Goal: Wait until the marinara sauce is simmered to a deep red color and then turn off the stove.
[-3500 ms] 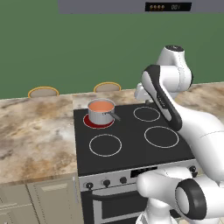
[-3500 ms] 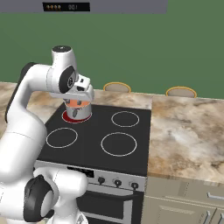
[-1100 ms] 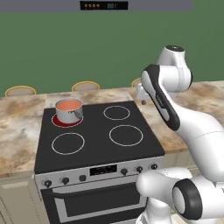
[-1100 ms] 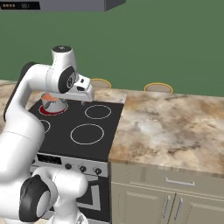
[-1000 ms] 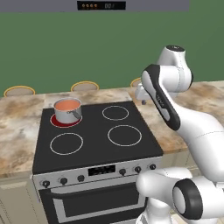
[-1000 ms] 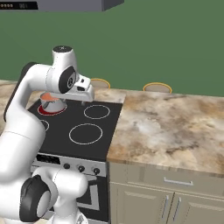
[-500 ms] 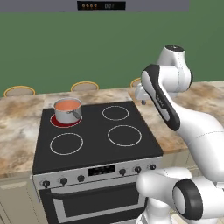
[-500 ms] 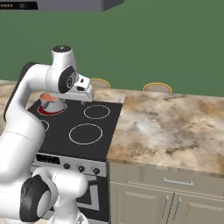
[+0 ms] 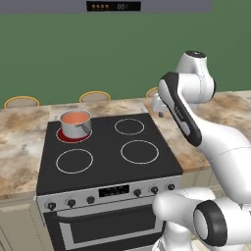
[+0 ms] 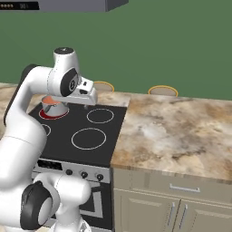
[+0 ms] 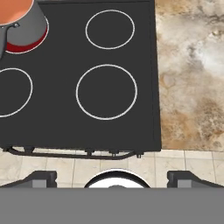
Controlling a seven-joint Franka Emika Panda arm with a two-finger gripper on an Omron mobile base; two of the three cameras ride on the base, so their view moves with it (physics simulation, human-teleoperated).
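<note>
On the stove, the back left burner glows red under a small steel saucepan. The marinara sauce in it looks orange-red. The pan's side and the sauce also show at the top left of the hand view. My gripper hangs open and empty above the right side of the cooktop, well away from the pan. Its fingertips stand wide apart. Black knobs and a dark display line the silver front panel.
Marble counter runs on both sides of the stove, with cabinets under it. Yellow-rimmed stools stand along the back by the green wall. A grey hood with a display hangs above.
The base drove to the right between the oldest frames and a second ago, so the stove slid left in both views. Over the last second nothing moves and the gripper stays open.
</note>
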